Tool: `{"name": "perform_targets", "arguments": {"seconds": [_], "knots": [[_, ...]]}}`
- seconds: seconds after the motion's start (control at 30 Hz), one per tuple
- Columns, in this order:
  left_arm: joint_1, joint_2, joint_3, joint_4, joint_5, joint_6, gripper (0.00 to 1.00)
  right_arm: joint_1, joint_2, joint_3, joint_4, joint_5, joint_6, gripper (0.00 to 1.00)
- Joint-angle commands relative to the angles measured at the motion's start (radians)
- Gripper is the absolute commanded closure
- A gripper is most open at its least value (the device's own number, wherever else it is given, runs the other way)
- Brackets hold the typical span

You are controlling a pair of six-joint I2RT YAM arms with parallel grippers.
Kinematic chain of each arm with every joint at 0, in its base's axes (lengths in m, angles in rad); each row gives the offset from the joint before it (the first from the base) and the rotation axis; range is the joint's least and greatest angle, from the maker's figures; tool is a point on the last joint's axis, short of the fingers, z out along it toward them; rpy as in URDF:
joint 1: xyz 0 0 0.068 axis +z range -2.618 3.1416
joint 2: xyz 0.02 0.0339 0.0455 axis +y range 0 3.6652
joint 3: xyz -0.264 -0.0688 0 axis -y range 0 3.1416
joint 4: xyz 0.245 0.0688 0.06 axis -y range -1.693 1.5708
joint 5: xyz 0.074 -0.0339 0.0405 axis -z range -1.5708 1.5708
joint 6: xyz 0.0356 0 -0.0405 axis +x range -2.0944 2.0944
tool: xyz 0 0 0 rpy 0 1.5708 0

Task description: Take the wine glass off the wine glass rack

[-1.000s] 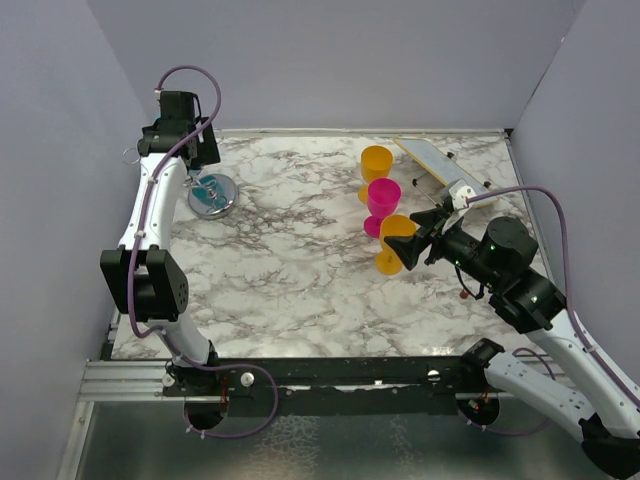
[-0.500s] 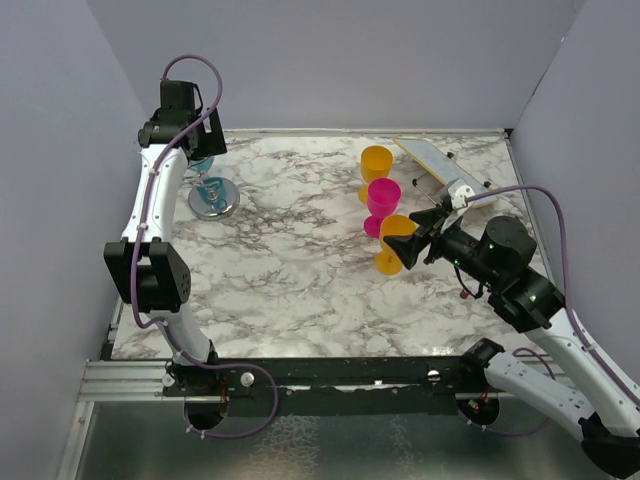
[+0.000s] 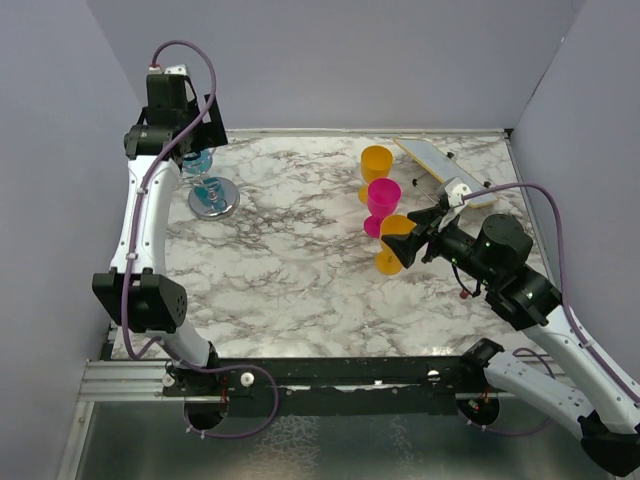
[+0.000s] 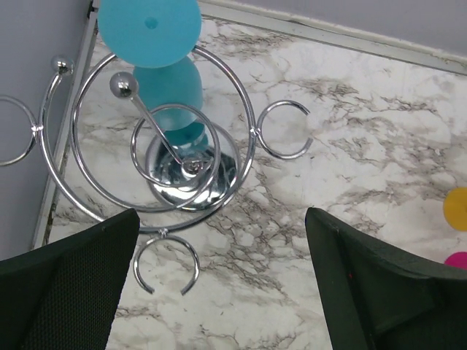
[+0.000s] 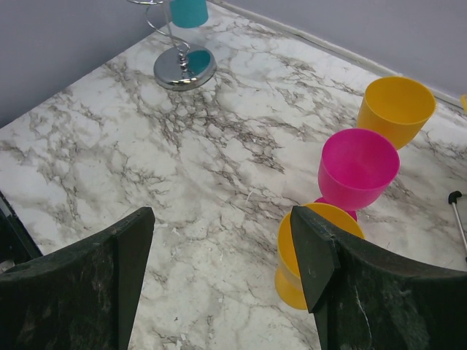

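Pale lilac walls close round a marble tabletop (image 3: 300, 280), and from where I stand the job looks barely begun. The wine glass rack (image 4: 191, 182) stands at the upper left of the overhead view, close to the left wall, with its shiny disc base on the marble. The wine glass (image 4: 171, 95), a teal one, hangs upside down from the wire, foot uppermost.

The left jaws hover beside the rack, on its near side, spread wide and holding nothing. They are not touching the glass. Gripping it and lifting it clear of the hoops is all left to do, by my reckoning.

At centre right, the right jaws are also wide and empty, near an orange goblet (image 5: 310, 255), a pink goblet (image 5: 357, 168) and another orange one behind.
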Motion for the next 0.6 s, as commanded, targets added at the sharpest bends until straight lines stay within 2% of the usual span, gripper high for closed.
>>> {"name": "perform_targets", "arguments": {"seconds": [0.0,0.23,0.57], "knots": [[-0.056,-0.115,-0.072,0.000,0.033,-0.028,0.01,0.005,0.001,-0.008,0.038,-0.015,0.014,0.24],[-0.159,-0.158,-0.176,-0.005,0.002,-0.036,0.05,0.004,0.008,-0.007,0.041,-0.026,0.016,0.24],[-0.194,-0.119,-0.277,-0.010,-0.100,-0.029,0.05,0.005,-0.007,-0.010,0.032,-0.014,0.016,0.24]]}}
